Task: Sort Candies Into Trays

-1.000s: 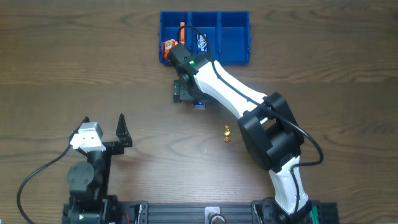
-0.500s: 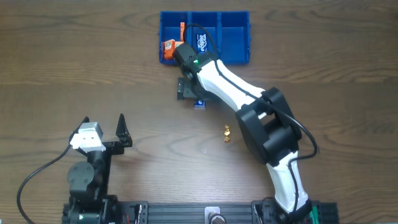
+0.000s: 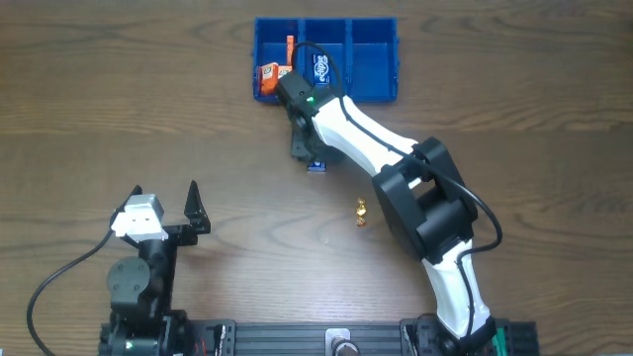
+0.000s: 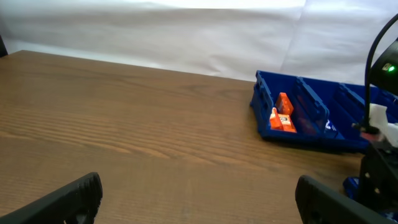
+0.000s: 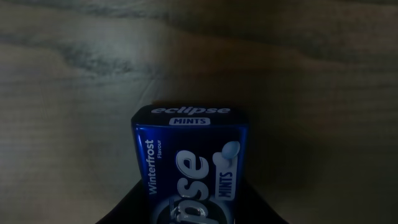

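A blue mint tin (image 5: 193,165) lies on the wooden table just in front of the blue three-compartment tray (image 3: 396,61). My right gripper (image 3: 307,148) is low over the tin (image 3: 316,166), with its dark fingers hugging both sides of it. Orange candies (image 3: 267,77) lie in the tray's left compartment and a blue packet (image 3: 321,67) in the middle one. A gold-wrapped candy (image 3: 361,213) lies loose on the table nearer the right arm's base. My left gripper (image 3: 165,190) stands open and empty near its base, far from the tray (image 4: 323,118).
The right arm stretches diagonally across the table's middle. Bare wood lies to the left and right of the tray. The tray's right compartment looks bare. A white backdrop stands behind the table's far edge.
The right gripper has shifted a little to the right and drawn its fingers in around the blue mint tin. The left arm has not moved.
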Motion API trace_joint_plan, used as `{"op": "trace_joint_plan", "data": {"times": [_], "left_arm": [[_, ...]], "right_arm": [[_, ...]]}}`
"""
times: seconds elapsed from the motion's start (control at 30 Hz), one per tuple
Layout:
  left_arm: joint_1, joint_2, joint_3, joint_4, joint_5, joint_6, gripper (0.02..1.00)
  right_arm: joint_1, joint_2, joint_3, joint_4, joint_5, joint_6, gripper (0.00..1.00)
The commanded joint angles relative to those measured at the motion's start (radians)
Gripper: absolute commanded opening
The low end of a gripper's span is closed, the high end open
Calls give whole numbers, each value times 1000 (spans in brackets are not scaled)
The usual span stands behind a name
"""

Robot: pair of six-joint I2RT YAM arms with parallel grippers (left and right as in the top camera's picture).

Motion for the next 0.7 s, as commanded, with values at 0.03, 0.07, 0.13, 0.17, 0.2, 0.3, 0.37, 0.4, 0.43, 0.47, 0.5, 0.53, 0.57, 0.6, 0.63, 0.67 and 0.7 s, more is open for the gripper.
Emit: {"op": "trace_joint_plan", "data": {"times": [0.03, 0.07, 0.13, 0.17, 0.2, 0.3, 0.37, 0.4, 0.43, 0.47, 0.5, 0.53, 0.57, 0.6, 0.63, 0.67, 0.7], "left_arm": [[3, -1, -33, -16, -2, 13, 998], [3, -1, -33, -16, -2, 13, 998], [3, -1, -33, -16, -2, 13, 996], [3, -1, -33, -16, -2, 13, 998], [3, -1, -33, -16, -2, 13, 996], [3, -1, -33, -16, -2, 13, 998], [3, -1, -33, -16, -2, 13, 998], [3, -1, -33, -16, -2, 13, 998], [3, -1, -33, -16, -2, 13, 998], [3, -1, -33, -16, -2, 13, 998], [3, -1, -33, -16, -2, 13, 996], [3, -1, -33, -16, -2, 13, 996], [3, -1, -33, -16, -2, 13, 998], [3, -1, -33, -16, -2, 13, 998], [3, -1, -33, -16, -2, 13, 998], [3, -1, -33, -16, -2, 13, 998], [3, -1, -33, -16, -2, 13, 998]], "right_arm": [[41, -238, 32, -20, 134, -2, 211], [41, -269, 61, -40, 156, -11, 207], [9, -291, 192, -116, 204, -55, 202], [-7, -283, 254, -143, 234, -71, 202], [-24, -271, 314, -159, 255, -97, 202], [-72, -204, 480, -155, 295, -198, 202], [-100, -139, 562, -120, 302, -271, 205], [-108, -113, 580, -97, 304, -296, 209], [-118, -80, 587, -55, 303, -319, 211], [-126, -50, 587, -27, 303, -318, 211], [-135, -26, 587, -11, 289, -317, 211], [-144, -5, 587, -2, 267, -317, 211], [-151, 15, 587, 6, 242, -317, 211], [-153, 32, 587, 11, 234, -316, 209], [-154, 53, 587, 14, 229, -312, 209], [-154, 70, 587, 18, 224, -312, 209], [-154, 85, 587, 21, 224, -312, 211]]}}
